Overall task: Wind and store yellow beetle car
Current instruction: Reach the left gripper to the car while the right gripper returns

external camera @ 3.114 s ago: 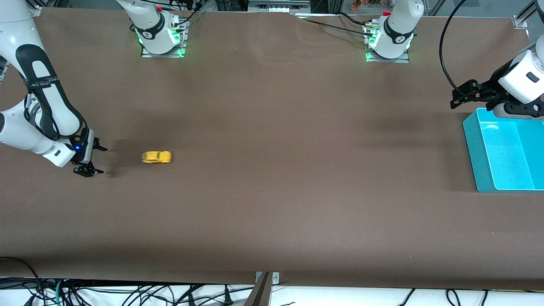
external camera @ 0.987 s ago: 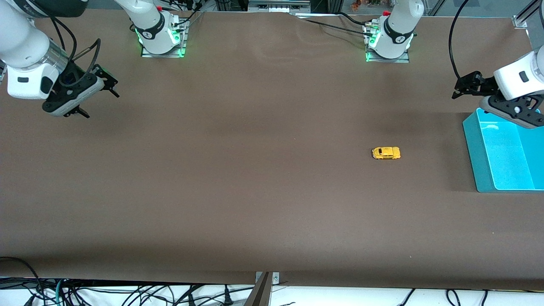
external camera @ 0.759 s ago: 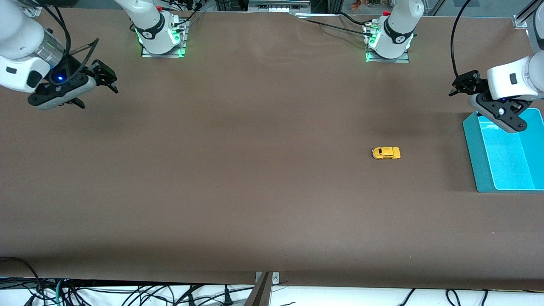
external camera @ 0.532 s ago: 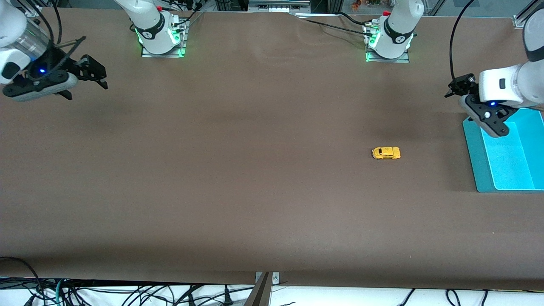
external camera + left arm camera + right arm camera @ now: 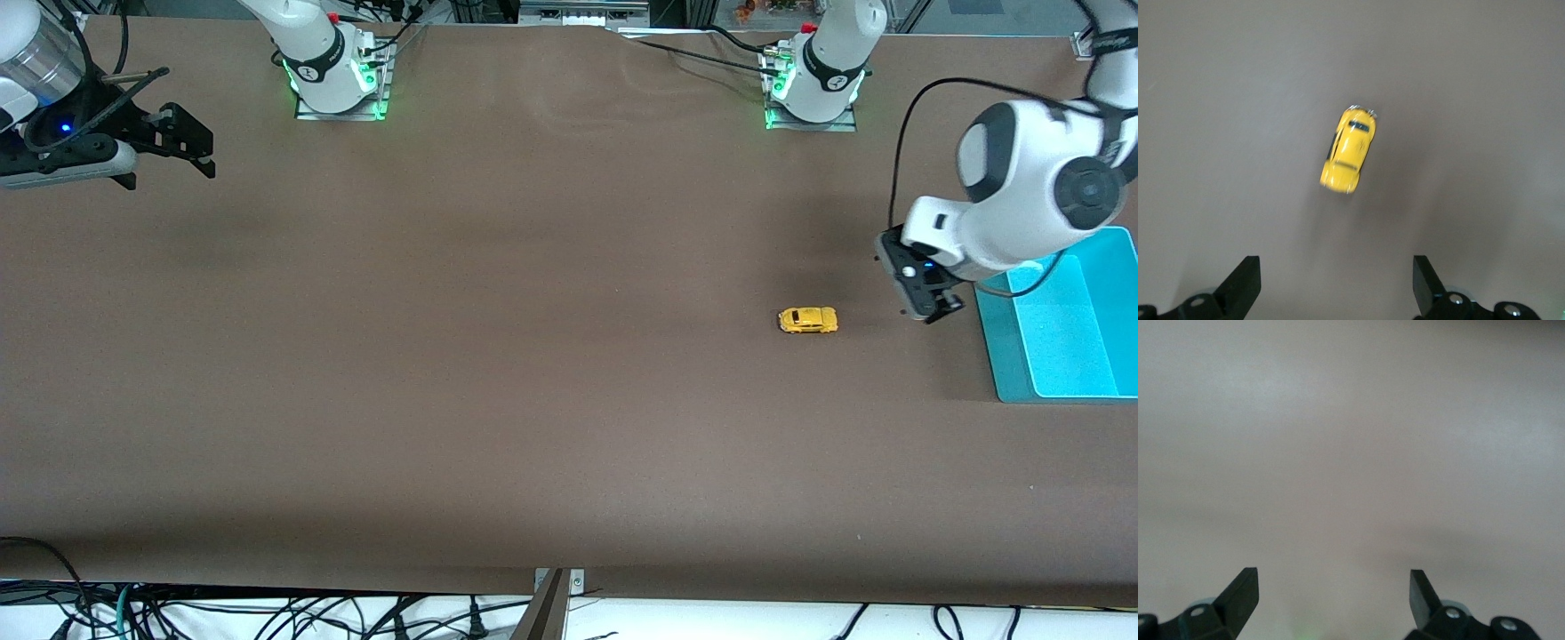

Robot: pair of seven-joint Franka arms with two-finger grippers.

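Left gripper (image 5: 933,302) has swung off the teal bin (image 5: 994,338) toward the yellow beetle car (image 5: 807,320); car unmoved.
Front: car on tabletop (image 5: 533,400) toward the left arm's end, beside bin; right gripper (image 5: 187,156) waits, raised. Left wrist: car (image 5: 1348,148) ahead, jaws spread. Right wrist: jaws spread over bare tabletop.

Robotics lab: bolted arm bases (image 5: 338,80) (green-lit), cable tangle (image 5: 267,613) at table (image 5: 533,427) edge.
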